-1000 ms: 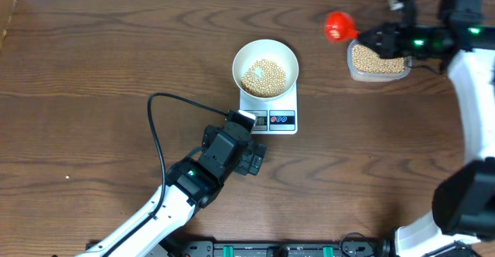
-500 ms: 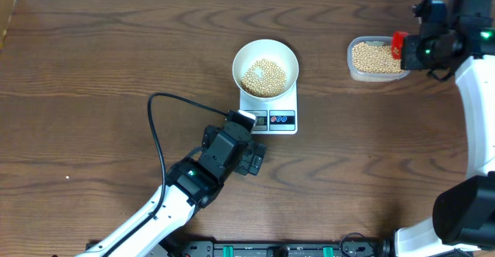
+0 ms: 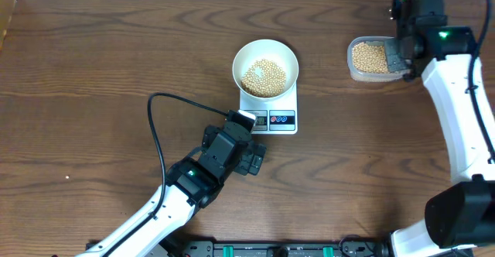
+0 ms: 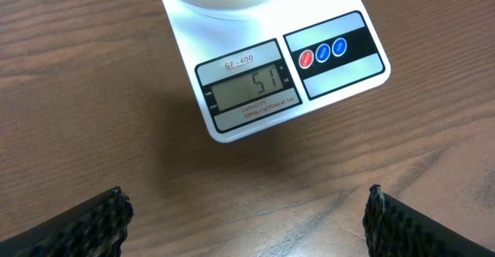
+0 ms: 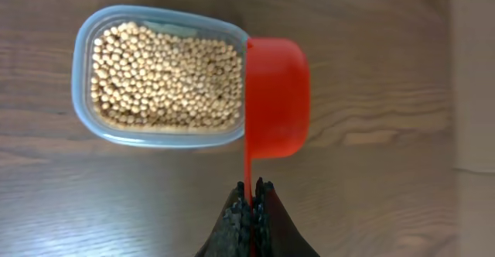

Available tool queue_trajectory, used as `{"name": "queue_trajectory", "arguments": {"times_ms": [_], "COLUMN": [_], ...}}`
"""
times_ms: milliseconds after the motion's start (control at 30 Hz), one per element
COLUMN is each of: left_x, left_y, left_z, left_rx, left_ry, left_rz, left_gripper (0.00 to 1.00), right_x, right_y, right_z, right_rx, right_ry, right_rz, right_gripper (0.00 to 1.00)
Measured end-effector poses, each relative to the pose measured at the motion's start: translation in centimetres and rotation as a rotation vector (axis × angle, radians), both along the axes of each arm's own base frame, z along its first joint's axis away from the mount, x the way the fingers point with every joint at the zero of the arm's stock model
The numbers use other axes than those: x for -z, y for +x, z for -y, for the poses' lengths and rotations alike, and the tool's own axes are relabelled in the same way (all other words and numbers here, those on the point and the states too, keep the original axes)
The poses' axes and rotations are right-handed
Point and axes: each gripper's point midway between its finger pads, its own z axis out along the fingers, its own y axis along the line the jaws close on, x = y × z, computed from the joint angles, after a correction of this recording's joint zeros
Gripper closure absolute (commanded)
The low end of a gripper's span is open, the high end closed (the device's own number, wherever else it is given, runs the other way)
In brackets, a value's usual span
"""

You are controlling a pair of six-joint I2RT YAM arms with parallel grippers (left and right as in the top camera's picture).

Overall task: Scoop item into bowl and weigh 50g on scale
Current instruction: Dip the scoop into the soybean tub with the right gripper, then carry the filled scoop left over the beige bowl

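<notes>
Lower left of overhead frame: left tool [image 3: 249,162] wide open, empty, near scale [image 3: 283,120]. Centre: bowl [image 3: 265,50] of beans [image 3: 264,77] on scale; left wrist view display [image 4: 249,94] reads 51. Upper right: right tool [image 5: 250,199] clamped on red scoop [image 5: 277,94], empty, beside tub [image 5: 161,21]. Judgement: weighing not yet done; scoop back at tub for more beans.

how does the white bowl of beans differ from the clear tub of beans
The round white bowl is opaque and sits on the white digital scale; the clear rounded-rectangular plastic tub is see-through and rests directly on the brown wooden table. The bowl is at the table's middle, the tub near its right edge. Both hold small tan beans.
</notes>
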Motion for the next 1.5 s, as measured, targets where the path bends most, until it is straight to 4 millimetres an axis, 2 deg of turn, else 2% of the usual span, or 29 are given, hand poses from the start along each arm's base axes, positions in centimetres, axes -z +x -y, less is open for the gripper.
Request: {"name": "queue_trajectory", "arguments": {"times_ms": [133, 267, 333, 467, 533, 567, 767, 900, 1033, 1133, 1333, 1500], "left_x": [0.0, 0.0, 0.0, 0.0, 0.0, 0.0, 0.0, 0.0, 0.0, 0.0, 0.0, 0.0], "left_y": [0.0, 0.0, 0.0, 0.0, 0.0, 0.0, 0.0, 0.0, 0.0, 0.0, 0.0, 0.0], "left_z": [0.0, 0.0, 0.0, 0.0, 0.0, 0.0, 0.0, 0.0, 0.0, 0.0, 0.0, 0.0], "left_rx": [0.000, 0.000, 0.000, 0.000, 0.000, 0.000, 0.000, 0.000, 0.000, 0.000, 0.000, 0.000], "left_ry": [0.000, 0.000, 0.000, 0.000, 0.000, 0.001, 0.000, 0.000, 0.000, 0.000, 0.000, 0.000], "left_rz": [0.000, 0.000, -0.001, 0.000, 0.000, -0.001, 0.000, 0.000, 0.000, 0.000, 0.000, 0.000], "left_gripper": [0.02, 0.02, 0.02, 0.02, 0.02, 0.02, 0.02, 0.02, 0.02, 0.02, 0.03, 0.02], "right_x": [-0.8, -1.4, -1.9, -4.3, -5.7, -5.8, -1.6, -1.0, -0.6, 0.3, 1.9, 2.8], "right_y": [0.8, 2.1, 3.6, 6.5, 7.3, 7.3, 5.3, 4.0, 2.7, 1.5, 0.1, 0.1], "right_z": [-0.3, -1.0, -3.1, -9.2, -13.0, -15.7, -23.1, -25.8, -26.9, -27.0, -26.3, -25.2], "right_rx": [-0.008, -0.027, -0.095, -0.307, -0.443, -0.528, -0.674, -0.730, -0.747, -0.735, -0.706, -0.674], "right_ry": [-0.056, -0.015, 0.091, 0.357, 0.503, 0.594, 0.757, 0.796, 0.814, 0.822, 0.792, 0.722], "right_rz": [0.040, 0.102, 0.163, 0.310, 0.370, 0.368, 0.200, 0.153, 0.105, 0.042, -0.047, -0.064], "right_gripper": [0.99, 0.99, 0.99, 0.99, 0.99, 0.99, 0.99, 0.99, 0.99, 0.99, 0.99, 0.99]}}
